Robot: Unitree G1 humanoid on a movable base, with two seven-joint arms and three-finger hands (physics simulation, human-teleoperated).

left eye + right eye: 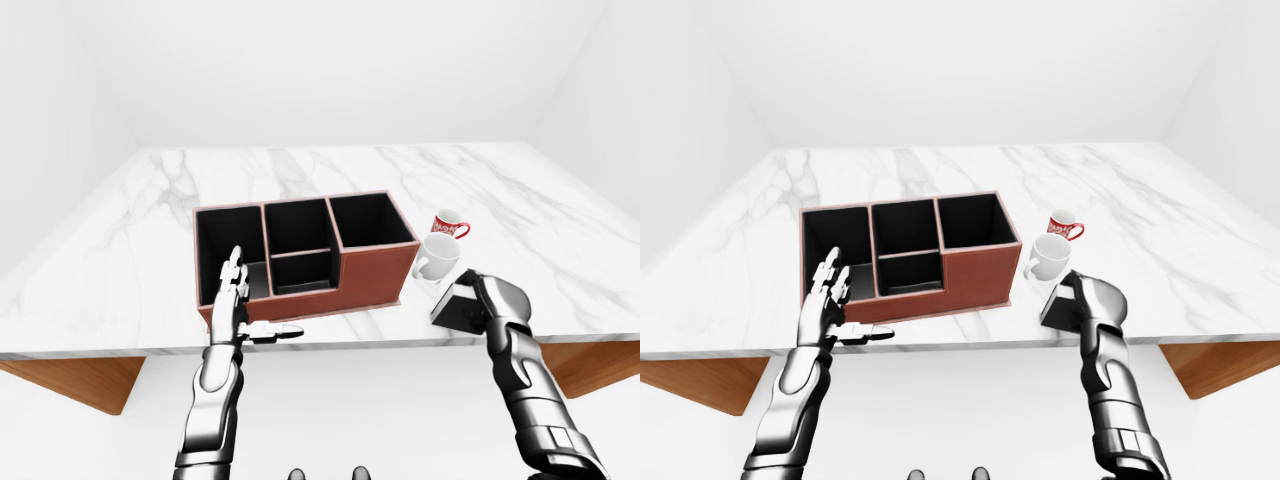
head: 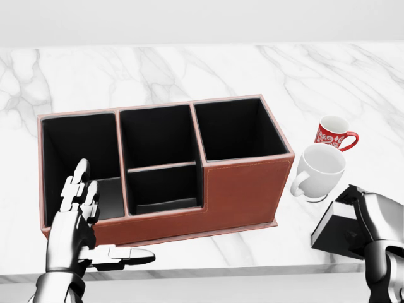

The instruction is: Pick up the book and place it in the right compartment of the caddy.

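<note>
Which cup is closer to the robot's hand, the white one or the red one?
The white mug. It stands upright just above the right hand that sits on the book, while the red patterned mug lies farther up the marble.

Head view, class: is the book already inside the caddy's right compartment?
No. The book lies on the marble counter under the right hand, and the caddy compartment shows only black walls.

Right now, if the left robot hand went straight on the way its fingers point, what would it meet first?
Probably the caddy: the left robot hand stands open, fingers aimed at the near wall of its left compartment. Depth is unclear; it may pass just above the rim.
</note>
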